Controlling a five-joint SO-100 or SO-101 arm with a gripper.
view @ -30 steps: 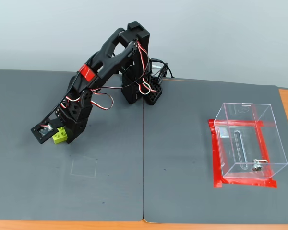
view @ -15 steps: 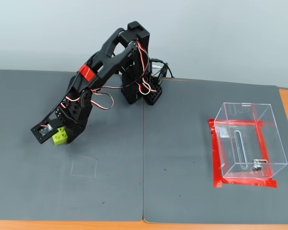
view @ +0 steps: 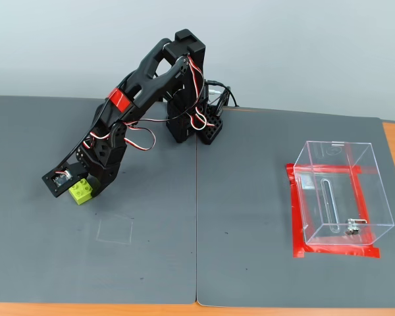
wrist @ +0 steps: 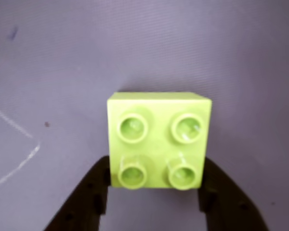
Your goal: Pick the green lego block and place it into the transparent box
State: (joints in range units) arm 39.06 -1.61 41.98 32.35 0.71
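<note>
My gripper [wrist: 155, 185] clamps the green lego block [wrist: 159, 138] by its sides, studs up, squarish, near the mat's [view: 151, 263] left edge. Only the fixed view shows the transparent box [view: 339, 194], far right.

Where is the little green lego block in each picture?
Wrist view: the green lego block fills the middle, studs up, with the black gripper fingers on both its sides.
Fixed view: the block is small, far left, at the arm's tip.
Shared landmark: the gray mat beneath it.
</note>
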